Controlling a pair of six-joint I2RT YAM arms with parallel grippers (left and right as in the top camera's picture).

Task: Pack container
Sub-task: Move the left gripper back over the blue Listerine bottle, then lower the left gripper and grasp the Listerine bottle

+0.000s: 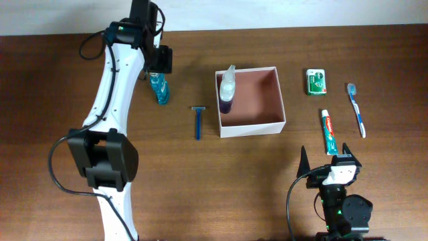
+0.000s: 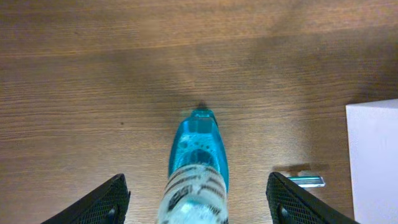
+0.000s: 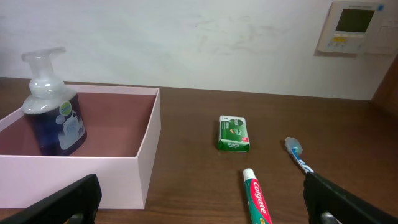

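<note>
The container (image 1: pixel 253 128) is a square white-walled box with a pinkish-brown inside, standing at mid-table; its front wall (image 3: pixel 118 177) shows in the right wrist view. A clear pump bottle of dark blue liquid (image 1: pixel 227 90) (image 3: pixel 55 118) stands upright in its left side. A blue bottle (image 1: pixel 159 88) (image 2: pixel 198 158) rests on the table to the left. My left gripper (image 1: pixel 160 71) (image 2: pixel 198 182) is over it, open, one finger on each side with gaps. My right gripper (image 1: pixel 326 151) (image 3: pixel 202 182) is open near the front edge, holding nothing.
A blue razor (image 1: pixel 198 122) (image 2: pixel 302 181) lies between the blue bottle and the box. To the right of the box lie a small green packet (image 1: pixel 316 81) (image 3: pixel 234 133), a toothpaste tube (image 1: pixel 328 132) (image 3: pixel 257 198) and a blue toothbrush (image 1: pixel 356 109) (image 3: pixel 297 154).
</note>
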